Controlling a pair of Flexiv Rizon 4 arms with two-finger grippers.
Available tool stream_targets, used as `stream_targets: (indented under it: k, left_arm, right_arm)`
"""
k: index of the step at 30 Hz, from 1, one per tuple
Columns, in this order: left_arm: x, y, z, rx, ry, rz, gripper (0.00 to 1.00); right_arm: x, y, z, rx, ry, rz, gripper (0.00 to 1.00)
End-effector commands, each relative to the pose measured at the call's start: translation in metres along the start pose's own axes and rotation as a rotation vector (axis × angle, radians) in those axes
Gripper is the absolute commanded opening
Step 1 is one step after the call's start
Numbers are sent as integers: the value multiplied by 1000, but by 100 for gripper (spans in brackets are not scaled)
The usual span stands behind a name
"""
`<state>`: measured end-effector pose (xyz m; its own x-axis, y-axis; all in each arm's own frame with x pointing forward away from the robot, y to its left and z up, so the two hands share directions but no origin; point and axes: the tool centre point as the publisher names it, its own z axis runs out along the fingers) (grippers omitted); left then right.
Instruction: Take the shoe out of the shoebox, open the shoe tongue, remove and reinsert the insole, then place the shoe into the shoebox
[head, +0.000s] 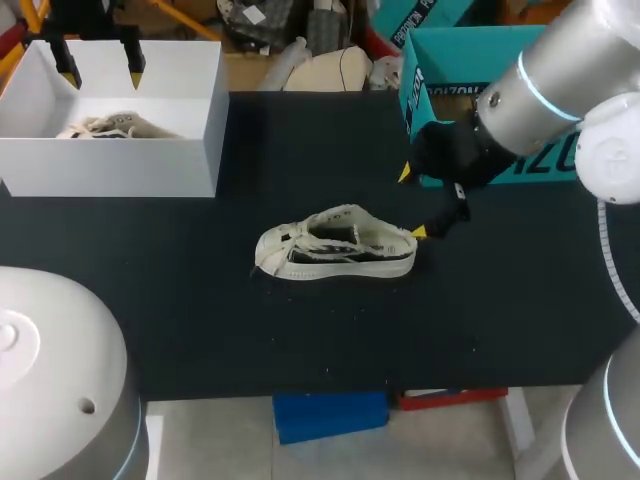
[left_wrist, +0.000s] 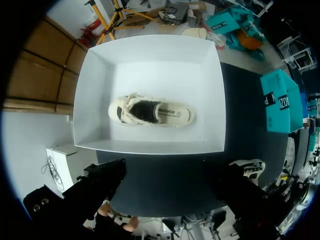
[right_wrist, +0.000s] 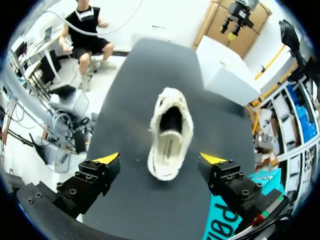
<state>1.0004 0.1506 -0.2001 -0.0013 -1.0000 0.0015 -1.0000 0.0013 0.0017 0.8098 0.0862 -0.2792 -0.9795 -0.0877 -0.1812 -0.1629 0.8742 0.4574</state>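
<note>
A cream low-top shoe (head: 335, 248) lies on its sole in the middle of the black table, its heel toward my right gripper (head: 412, 202). In the right wrist view that shoe (right_wrist: 170, 130) lies just ahead of the open right gripper (right_wrist: 160, 159), the heel level with the yellow fingertips (right_wrist: 107, 159) and touching neither. A white shoebox (head: 160, 165) stands at the back left with a second cream shoe (head: 110, 127) in it. My left gripper (head: 100, 73) hangs open above the box. From the left wrist, this shoe (left_wrist: 150, 111) lies on the box floor, well ahead of the left gripper (left_wrist: 165, 172).
A teal carton (head: 450, 90) stands at the back right, just behind my right arm; it also shows beside the white box as the teal carton (left_wrist: 275, 100). The white shoebox (right_wrist: 225, 75) stands past the shoe's toe.
</note>
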Motion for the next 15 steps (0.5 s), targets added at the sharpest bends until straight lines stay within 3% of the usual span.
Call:
stream_targets:
  k: [1,15]
  left_arm:
    - [0,0,0,0,0,0,100]
    - [0,0,0,0,0,0,100]
  right_arm:
    - [1,-17,15,-136,-26,18,100]
    - [-23,-52,56,-281,-9,80,100]
